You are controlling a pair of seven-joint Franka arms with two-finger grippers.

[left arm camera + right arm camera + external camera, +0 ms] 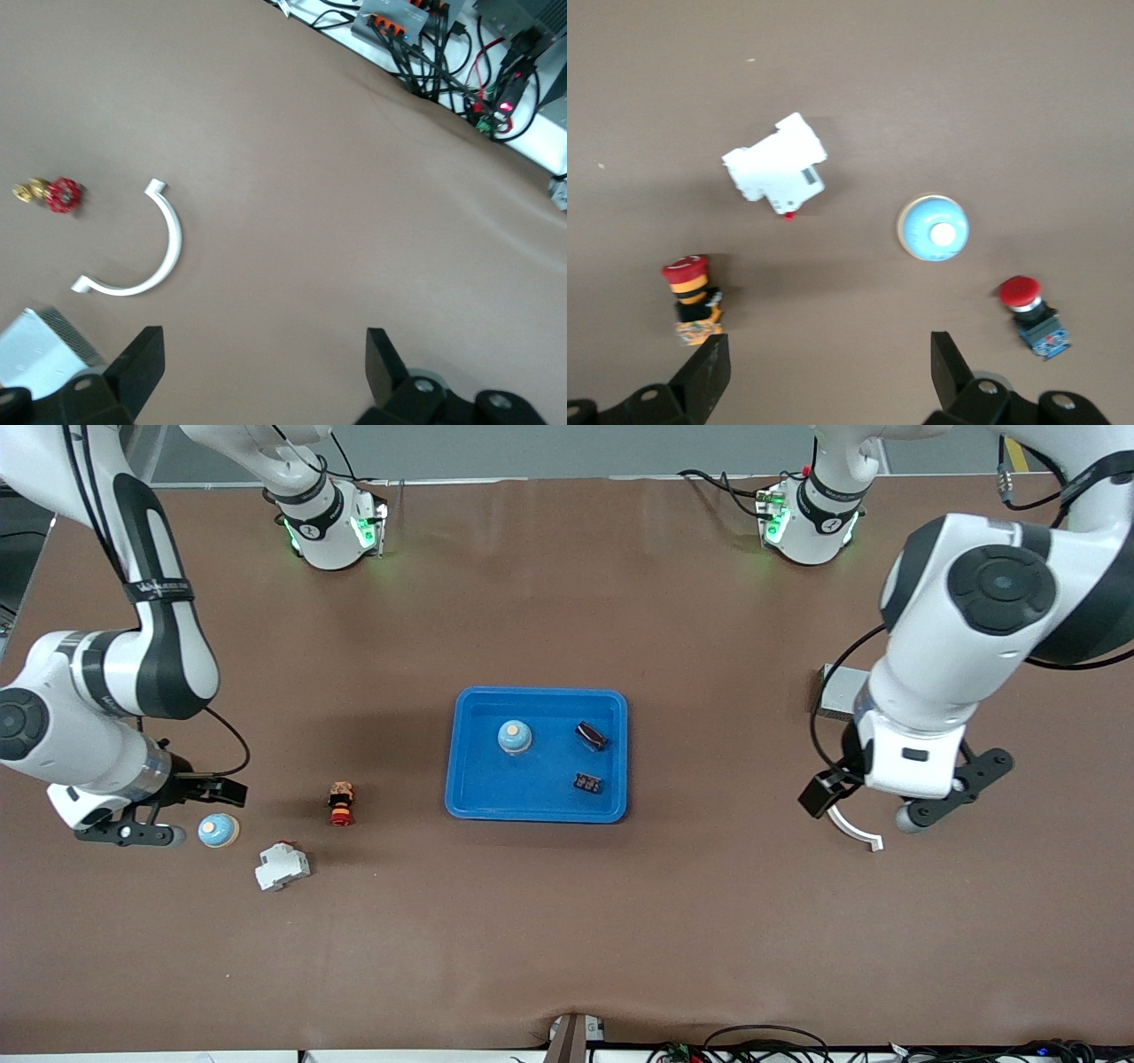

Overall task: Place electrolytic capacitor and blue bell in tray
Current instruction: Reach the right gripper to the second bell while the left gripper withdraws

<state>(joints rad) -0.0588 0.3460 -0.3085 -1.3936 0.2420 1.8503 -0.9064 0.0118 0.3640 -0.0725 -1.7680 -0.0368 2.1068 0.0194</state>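
Observation:
The bright-blue tray (469,788) lies mid-table. In it stand a blue bell (515,736), a black cylindrical electrolytic capacitor (591,735) and a small black component (587,783). A second blue bell (218,830) (933,227) sits on the table toward the right arm's end. My right gripper (199,811) (828,372) hangs open beside that bell, with nothing between its fingers. My left gripper (864,806) (261,372) is open and empty over bare table at the left arm's end, close to a white curved clip (855,828) (142,257).
Near the second bell lie a white circuit breaker (283,865) (777,166), a red emergency-stop button (341,803) (691,297) and a red push-button on a blue base (1032,314). A grey metal box (837,691) (40,350) and a small red-handled valve (51,193) sit by the left gripper.

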